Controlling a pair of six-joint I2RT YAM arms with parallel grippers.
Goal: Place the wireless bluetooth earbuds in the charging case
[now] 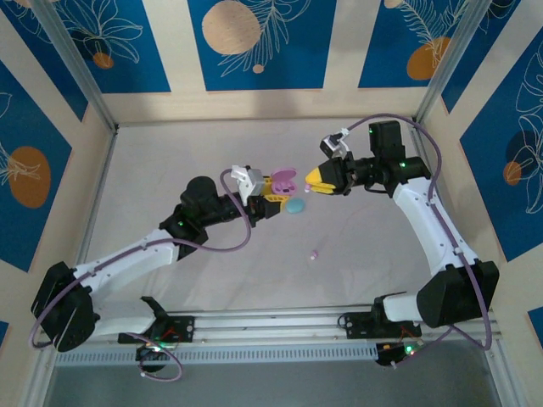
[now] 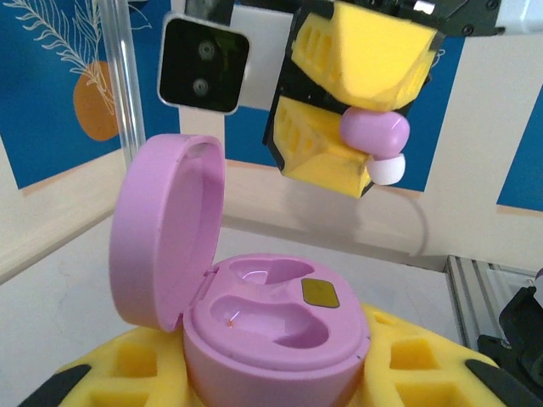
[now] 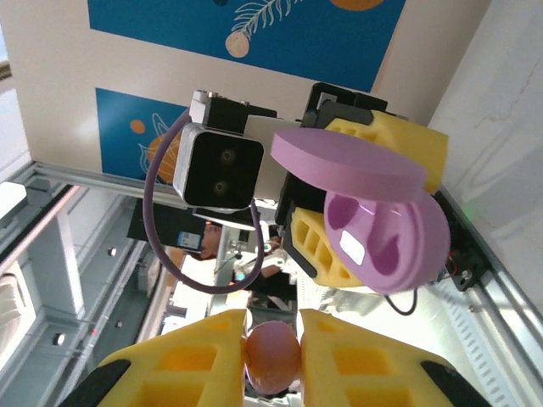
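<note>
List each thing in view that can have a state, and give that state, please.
pink charging case, lid open, both wells empty, clamped in left gripper
pink earbud, pinched in right gripper, outside the case
teal case, on the table, lid too small to tell
loose earbud, lying on the table

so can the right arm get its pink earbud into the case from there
Probably yes: the case sits lid-open in the left claw, wells empty, with nothing between it and the earbud in the right claw.
</note>
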